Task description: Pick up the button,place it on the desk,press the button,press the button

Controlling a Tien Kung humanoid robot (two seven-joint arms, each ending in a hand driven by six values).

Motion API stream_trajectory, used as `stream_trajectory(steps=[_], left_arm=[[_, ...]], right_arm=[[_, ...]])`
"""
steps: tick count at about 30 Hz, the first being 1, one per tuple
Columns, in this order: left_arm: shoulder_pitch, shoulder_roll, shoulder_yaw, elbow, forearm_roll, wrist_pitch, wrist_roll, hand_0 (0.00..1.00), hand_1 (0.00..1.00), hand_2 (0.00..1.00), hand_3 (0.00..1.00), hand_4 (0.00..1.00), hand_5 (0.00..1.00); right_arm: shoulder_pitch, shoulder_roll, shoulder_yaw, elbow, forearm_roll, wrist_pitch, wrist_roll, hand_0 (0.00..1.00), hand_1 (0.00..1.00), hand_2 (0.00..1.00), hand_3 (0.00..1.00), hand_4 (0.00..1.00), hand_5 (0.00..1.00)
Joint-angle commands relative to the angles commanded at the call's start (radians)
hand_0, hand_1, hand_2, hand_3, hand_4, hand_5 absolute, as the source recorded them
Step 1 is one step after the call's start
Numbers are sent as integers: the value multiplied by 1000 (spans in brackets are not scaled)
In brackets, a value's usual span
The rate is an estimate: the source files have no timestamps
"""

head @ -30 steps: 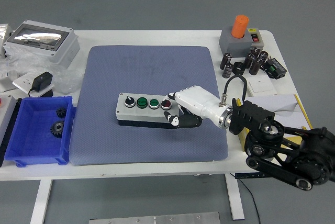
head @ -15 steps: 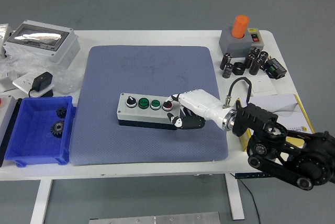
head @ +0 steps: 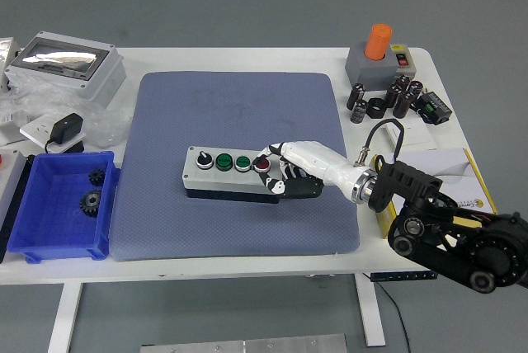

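My white right hand (head: 289, 173) just slid left, fingers curled narrow with one fingertip on the red button at 3 o'clock of the grey control box (head: 227, 173), so the press looks underway

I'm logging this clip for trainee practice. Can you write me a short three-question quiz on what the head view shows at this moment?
1. True or false: the grey button box lies on the blue-grey padded mat.
2. Which of the box's buttons is the robot's white right hand at? A) the black knob B) a green button C) the red button
3. Fill in: the blue plastic bin holds small black ____.

Key: 1 true. 2 C; a fingertip lies at the red button, at the box's right end. 3 gears.
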Motion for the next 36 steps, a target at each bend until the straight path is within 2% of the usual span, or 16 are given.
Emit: stream_trajectory(steps=[8,16,19,24,27,29,33,35,36], left_arm=[[0,0,-1,0,1,-4,-3,725,742,698,836,864,859],[0,0,-4,2,4,-6,-9,725,742,699,834,864,859],[0,0,-9,5,10,-7,-17,726,742,698,834,864,859],[-1,1,-11,7,14,-6,-23,726,743,697,831,863,856],[0,0,-8,6,12,-4,-20,726,743,697,831,863,856],[2,-1,-6,6,10,-3,-16,726,743,697,831,863,857],[4,-3,-6,6,12,-3,-14,726,743,697,831,863,857],[6,-4,-7,6,15,-3,-14,726,743,697,831,863,857],[7,-5,-8,6,16,-3,-15,726,743,697,829,863,856]], right_arm=[[-4,8,-5,-30,2,-5,-1,66,107,174,718,434,593],[-9,12,-42,-58,-65,-7,-24,65,102,174,717,435,588],[-10,8,-20,-44,-51,-21,-5,65,102,175,720,437,580],[-14,-13,75,19,33,-41,52,65,102,175,717,439,579],[-28,-15,125,30,78,-73,75,65,102,175,717,439,579],[-50,-7,148,23,80,-110,65,62,102,174,713,440,576],[-112,29,189,-8,52,-188,62,62,102,174,713,440,576],[-151,58,224,-16,55,-227,91,62,102,174,713,440,576],[-172,74,245,-17,62,-247,111,167,246,327,727,781,594]])
